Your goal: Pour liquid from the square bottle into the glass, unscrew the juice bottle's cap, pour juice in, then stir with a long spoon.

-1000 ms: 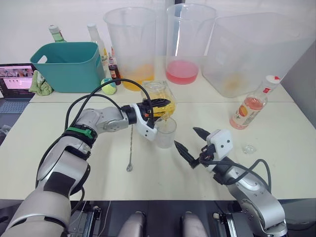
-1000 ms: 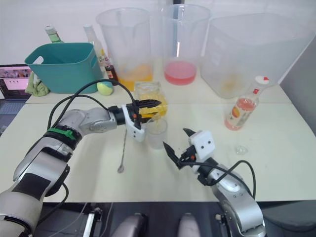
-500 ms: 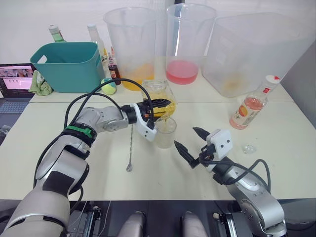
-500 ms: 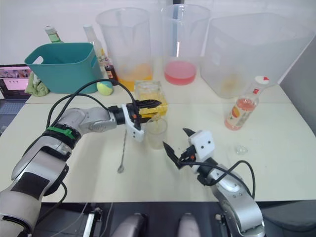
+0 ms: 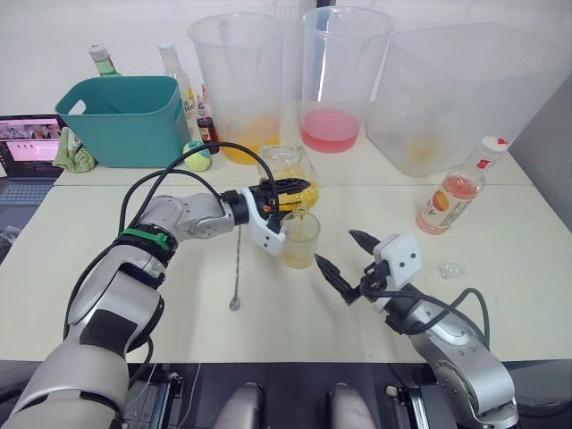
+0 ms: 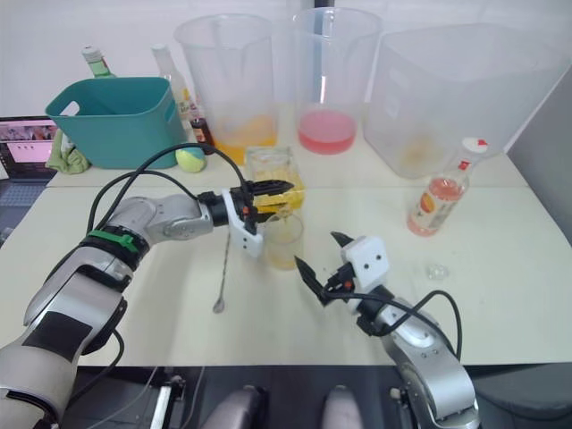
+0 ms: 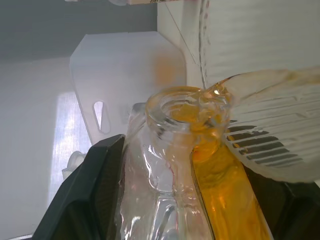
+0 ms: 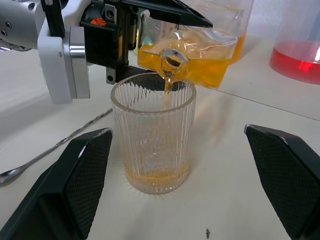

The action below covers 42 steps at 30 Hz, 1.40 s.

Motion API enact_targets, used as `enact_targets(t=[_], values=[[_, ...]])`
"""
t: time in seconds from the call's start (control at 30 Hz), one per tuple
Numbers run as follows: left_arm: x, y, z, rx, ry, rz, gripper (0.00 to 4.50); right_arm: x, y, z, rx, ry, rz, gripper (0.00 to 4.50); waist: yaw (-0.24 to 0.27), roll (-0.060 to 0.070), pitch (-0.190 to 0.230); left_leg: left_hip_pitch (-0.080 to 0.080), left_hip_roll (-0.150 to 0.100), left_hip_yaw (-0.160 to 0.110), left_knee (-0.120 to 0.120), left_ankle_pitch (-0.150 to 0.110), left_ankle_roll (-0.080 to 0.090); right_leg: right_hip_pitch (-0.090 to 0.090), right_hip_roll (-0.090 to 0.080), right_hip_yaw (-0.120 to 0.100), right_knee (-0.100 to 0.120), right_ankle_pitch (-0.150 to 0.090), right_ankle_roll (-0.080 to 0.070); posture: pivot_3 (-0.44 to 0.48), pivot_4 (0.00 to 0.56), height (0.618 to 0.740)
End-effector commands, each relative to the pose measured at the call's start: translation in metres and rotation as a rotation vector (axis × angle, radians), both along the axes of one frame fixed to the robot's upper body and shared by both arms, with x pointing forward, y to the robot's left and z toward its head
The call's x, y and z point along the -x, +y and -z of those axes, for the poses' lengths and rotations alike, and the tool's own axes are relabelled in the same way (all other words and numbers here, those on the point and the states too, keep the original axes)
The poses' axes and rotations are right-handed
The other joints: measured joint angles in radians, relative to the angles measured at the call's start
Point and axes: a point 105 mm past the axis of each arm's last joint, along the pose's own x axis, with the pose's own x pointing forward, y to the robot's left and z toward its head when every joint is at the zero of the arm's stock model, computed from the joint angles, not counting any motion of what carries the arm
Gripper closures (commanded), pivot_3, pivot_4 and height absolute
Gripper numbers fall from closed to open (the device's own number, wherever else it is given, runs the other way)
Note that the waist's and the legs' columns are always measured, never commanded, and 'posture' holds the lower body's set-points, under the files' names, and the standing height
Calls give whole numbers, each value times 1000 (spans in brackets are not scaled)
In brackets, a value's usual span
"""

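Since a second ago we see more yellow-orange liquid in the glass [image 5: 301, 239]. Left gripper [image 5: 288, 191] clamps the square bottle [image 5: 288, 172] tipped over its rim, pouring. Right gripper [image 5: 342, 259] hovers agape beside the glass

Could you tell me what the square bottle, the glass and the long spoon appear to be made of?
The square bottle looks like thick clear glass: faceted flat sides, heavy lip, orange liquid showing through. The glass seems to be clear ribbed glass, though moulded plastic can't be excluded. The long spoon appears to be polished metal, thin and silvery with bright glints.
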Motion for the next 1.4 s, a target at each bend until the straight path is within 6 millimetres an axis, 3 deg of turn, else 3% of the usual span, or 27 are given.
enact_targets(t=[0.03, 0.4, 0.6, 0.77, 0.93, 1.07, 1.17, 1.4], values=[[3, -6, -48, 149, -77, 34, 1697, 3, 2, -9, -1, -38, -9, 26, 0, 0, 0, 0, 0, 0, 0, 0, 0, 0, 0, 0, 0, 0, 0, 0, 150, 729], [2, 0, -52, 237, 22, 10, 1697, 0, 2, -8, 7, -36, -21, 26, -1, 0, 0, 0, 0, 0, 0, 0, 0, 0, 0, 0, 0, 0, 0, 0, 150, 729], [-7, 16, -66, 363, 109, -65, 1697, -3, 4, -14, 9, -55, -68, 26, -3, 0, 0, 0, 0, 0, 0, 0, 0, -1, 0, 0, 1, 0, 0, 0, 150, 729], [-16, 46, -74, 488, 185, -180, 1697, -6, -9, -21, 46, -59, -145, 26, -8, 0, 0, 0, 0, 0, 2, 0, 0, -2, 0, 0, 2, 0, 0, 0, 150, 729], [-15, 76, -77, 633, 268, -288, 1697, -8, -5, -29, 105, -49, -302, 26, -24, 0, 0, 0, 0, 0, 1, 0, 0, -2, 0, 0, 4, 0, 0, 0, 150, 729], [-11, 102, -83, 844, 377, -392, 1697, -12, -2, -40, 131, -53, -382, 26, -24, 0, 0, -2, 1, -1, 2, 0, 0, -3, 0, 0, 5, 0, 0, 0, 150, 729], [-4, 124, -87, 1063, 481, -487, 1697, -13, 2, -48, 170, -50, -471, 26, -25, 0, 0, -12, 1, -5, 11, 1, -1, -12, 0, 0, 8, 0, 0, 0, 150, 729], [14, 155, -68, 1359, 633, -664, 1697, -14, 8, -55, 209, -38, -581, 26, -16, -1, -1, -14, 0, -7, 15, 1, -1, -11, 0, 0, 9, 0, 0, 0, 150, 729]])
